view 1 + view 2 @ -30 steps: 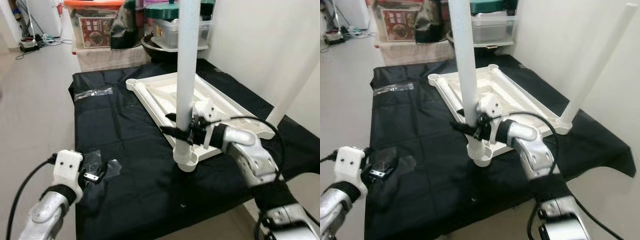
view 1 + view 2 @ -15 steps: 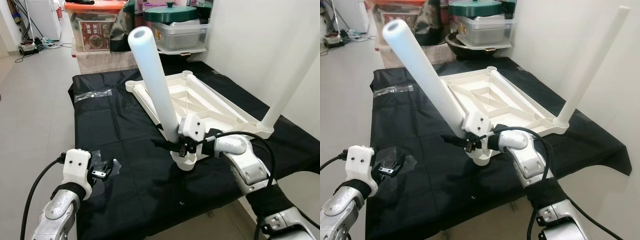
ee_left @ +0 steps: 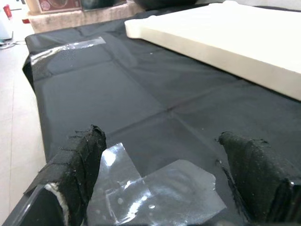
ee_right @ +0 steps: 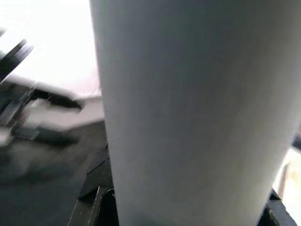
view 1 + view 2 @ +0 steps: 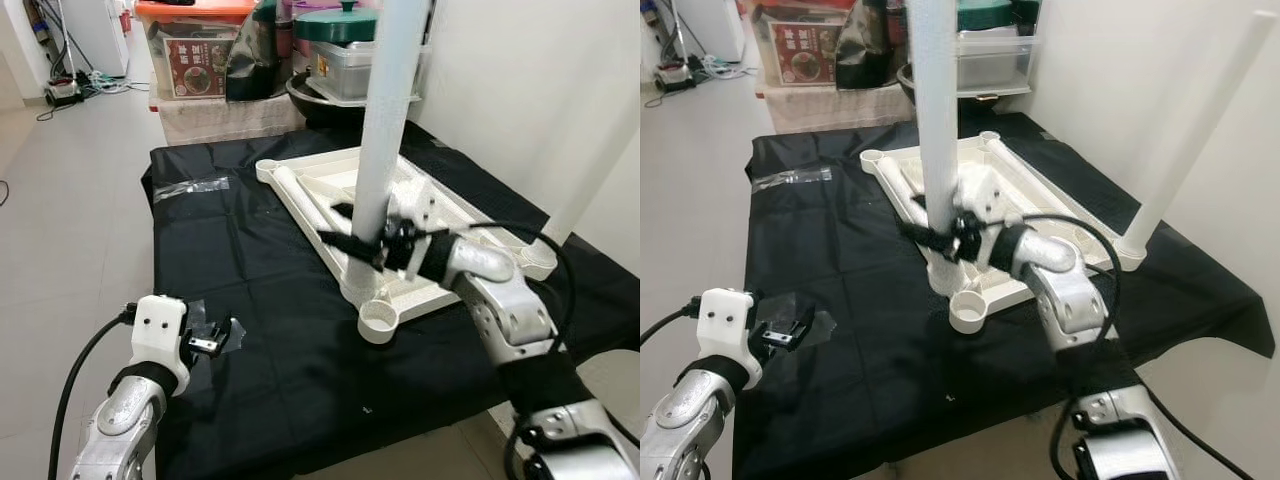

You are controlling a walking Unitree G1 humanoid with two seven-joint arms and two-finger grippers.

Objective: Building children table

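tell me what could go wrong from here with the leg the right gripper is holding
The right gripper holds the leg low down, with its foot beside the empty corner socket, not in it; pushing down now could jam it on the tabletop frame.
The leg is tall and gripped near its base, so it may tip or slip.
The left gripper is off by the plastic wrap, so nothing steadies the tabletop if it slides on the black cloth.

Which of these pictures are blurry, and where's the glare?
Right wrist view: blurred, too close to the leg, background washed out. Left wrist view: fingers soft, plastic wrap glinting. Eye views: sharp, with mild sheen on the black cloth.
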